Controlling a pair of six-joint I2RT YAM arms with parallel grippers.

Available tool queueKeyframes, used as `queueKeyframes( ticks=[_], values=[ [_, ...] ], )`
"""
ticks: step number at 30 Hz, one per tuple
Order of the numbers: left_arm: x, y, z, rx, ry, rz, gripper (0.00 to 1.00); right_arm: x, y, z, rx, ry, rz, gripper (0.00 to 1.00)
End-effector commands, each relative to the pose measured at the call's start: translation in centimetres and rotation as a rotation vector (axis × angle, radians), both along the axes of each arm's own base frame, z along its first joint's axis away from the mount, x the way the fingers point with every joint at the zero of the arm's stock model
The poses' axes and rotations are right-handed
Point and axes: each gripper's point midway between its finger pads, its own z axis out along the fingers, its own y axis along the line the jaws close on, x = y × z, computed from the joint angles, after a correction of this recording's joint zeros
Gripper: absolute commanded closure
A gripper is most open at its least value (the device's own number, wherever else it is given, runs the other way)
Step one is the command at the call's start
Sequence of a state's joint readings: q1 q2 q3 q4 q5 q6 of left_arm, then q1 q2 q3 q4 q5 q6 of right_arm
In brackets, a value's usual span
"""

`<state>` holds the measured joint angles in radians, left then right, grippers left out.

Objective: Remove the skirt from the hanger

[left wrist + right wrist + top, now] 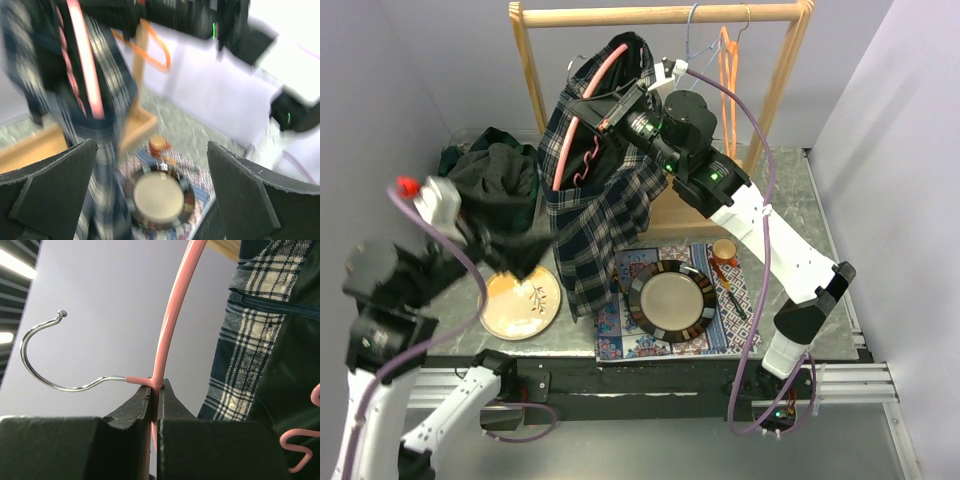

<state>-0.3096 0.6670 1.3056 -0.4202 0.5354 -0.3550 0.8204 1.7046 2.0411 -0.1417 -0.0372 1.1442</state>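
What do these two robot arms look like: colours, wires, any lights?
Both arms have white links joined by black motor housings. The right arm shows small green lights on its joints. A purple cable runs loosely along it, and another along the left arm, which has a red cap near its wrist. The left tool and right tool each have two matte-black fingers.

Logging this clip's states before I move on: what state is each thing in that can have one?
Skirt: hung on the pink hanger, draping down.
Pink hanger: off the rail, hook free, neck gripped.
Right gripper: jaws shut on the pink hanger.
Left gripper: jaws open, empty.
Orange hanger: on the rail, bare.
Dark plate: empty.
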Motion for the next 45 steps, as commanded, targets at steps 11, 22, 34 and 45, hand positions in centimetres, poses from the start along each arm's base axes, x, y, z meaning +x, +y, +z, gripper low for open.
queueKeyframes(
  ticks=[11, 22, 34, 45],
  values=[
    [3.5, 3.5, -8.2, -0.006, -0.017, 0.271, 0.01, -6.5, -5.3, 13.1, 0.347, -0.232, 0.008, 1.00],
    [3.8, 0.9, -9.8, 0.032, 0.014, 0.131, 0.99, -6.8, -5.2, 14.8, 0.415, -0.222, 0.048, 1.00],
    [4.8, 3.8, -12.6, 0.025, 0.146, 0.317, 0.99, -4.5, -10.8, 18.3, 0.515, -0.209, -0.008, 1.00],
    [5.6, 11.4, -9.5, -0.183, 0.159, 0.743, 0.99, -6.8, -10.3, 17.0, 0.520, -0.176, 0.202, 1.00]
  ],
)
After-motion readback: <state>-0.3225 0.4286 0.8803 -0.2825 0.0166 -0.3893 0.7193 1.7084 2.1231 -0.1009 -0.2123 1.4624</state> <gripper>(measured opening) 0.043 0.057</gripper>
